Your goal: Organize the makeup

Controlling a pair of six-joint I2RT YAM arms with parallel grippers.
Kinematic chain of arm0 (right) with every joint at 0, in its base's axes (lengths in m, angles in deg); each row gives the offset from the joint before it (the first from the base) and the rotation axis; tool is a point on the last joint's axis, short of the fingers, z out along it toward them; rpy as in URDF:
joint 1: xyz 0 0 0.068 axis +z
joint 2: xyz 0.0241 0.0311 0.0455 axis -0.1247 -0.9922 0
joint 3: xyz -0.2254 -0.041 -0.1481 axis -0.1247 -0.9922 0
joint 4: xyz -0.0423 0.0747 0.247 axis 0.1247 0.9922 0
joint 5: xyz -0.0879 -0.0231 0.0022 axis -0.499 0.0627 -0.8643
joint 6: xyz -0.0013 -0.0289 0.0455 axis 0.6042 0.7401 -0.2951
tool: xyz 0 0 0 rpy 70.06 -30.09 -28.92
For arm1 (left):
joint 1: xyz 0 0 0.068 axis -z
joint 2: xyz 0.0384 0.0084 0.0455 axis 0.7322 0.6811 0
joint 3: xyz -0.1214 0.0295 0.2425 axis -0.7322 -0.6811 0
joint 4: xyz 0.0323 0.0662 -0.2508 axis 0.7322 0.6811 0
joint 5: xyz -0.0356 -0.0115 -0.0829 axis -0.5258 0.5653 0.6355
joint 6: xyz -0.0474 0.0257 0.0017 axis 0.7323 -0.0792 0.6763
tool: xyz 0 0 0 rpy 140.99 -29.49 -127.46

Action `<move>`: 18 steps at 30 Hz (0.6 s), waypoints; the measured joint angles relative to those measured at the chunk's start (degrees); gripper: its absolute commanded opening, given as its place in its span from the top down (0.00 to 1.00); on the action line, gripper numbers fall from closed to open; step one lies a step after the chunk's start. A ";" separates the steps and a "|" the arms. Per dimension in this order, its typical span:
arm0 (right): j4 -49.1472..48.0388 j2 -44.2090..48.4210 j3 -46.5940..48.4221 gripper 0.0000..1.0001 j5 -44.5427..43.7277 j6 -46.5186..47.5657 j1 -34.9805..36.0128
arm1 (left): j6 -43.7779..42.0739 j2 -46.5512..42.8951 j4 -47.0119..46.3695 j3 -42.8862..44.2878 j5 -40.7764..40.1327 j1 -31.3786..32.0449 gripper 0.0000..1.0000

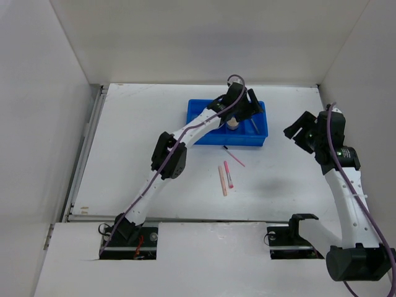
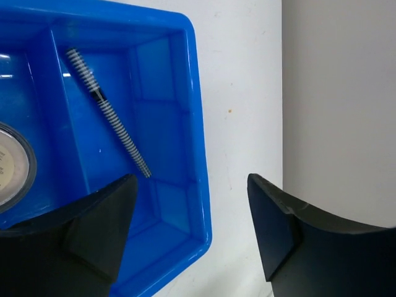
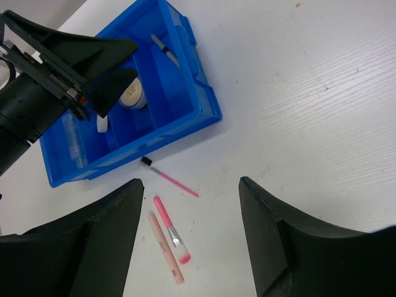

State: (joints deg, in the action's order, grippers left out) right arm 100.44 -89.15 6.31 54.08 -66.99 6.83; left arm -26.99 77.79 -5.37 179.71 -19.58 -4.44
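The left end effector (image 2: 192, 179) hangs over one end of the blue divided plastic tray (image 1: 199, 115), its fingers spread wide and holding nothing; one finger is above the tray's end compartment and the other is past the rim, over the white desk (image 1: 142, 142). In that end compartment a thin black-and-white striped stick (image 2: 108, 113) lies slanted on the floor. In the next compartment sits a round beige compact (image 3: 133, 96), and a clear tube (image 3: 73, 139) lies in the compartment at the tray's opposite end. Three items lie on the desk just in front of the tray. A thin pink wand with a black tip (image 3: 170, 179) is nearest the tray wall but not touching it. A little further out, a pink brush (image 3: 170, 229) and a peach pencil (image 3: 164, 247) lie side by side, roughly parallel. The right end effector (image 3: 190, 185) is raised off to the right, well apart from the tray, with its fingers open and empty.
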 measured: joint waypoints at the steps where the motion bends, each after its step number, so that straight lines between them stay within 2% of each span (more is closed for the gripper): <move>1: 0.04 0.02 0.00 0.28 0.00 0.00 0.00 | 0.17 0.13 0.00 0.00 0.04 -0.04 0.26; 6: 0.04 0.04 -0.02 0.28 0.02 0.28 0.00 | 0.15 0.44 0.04 0.00 1.07 -0.33 0.24; 10: -0.02 0.13 -0.37 0.29 0.37 1.62 0.07 | -0.98 -0.81 0.11 -1.64 2.91 -0.42 0.27; 12: -0.11 0.24 -0.74 0.32 0.26 2.69 0.83 | -2.34 -4.35 1.07 -6.51 3.87 -0.50 0.27; 15: -0.48 0.13 -1.38 0.32 0.11 3.89 4.79 | -5.86 -13.42 5.81 -15.69 3.67 -0.55 0.27; 18: -1.86 -2.16 -1.46 0.27 -0.57 4.59 11.10 | -10.75 -24.15 12.74 -20.09 -0.22 -0.61 0.27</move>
State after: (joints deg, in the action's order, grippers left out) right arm 98.58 -91.31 4.84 53.51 -62.40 17.93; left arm -37.74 53.64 7.37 159.62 -19.80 -5.05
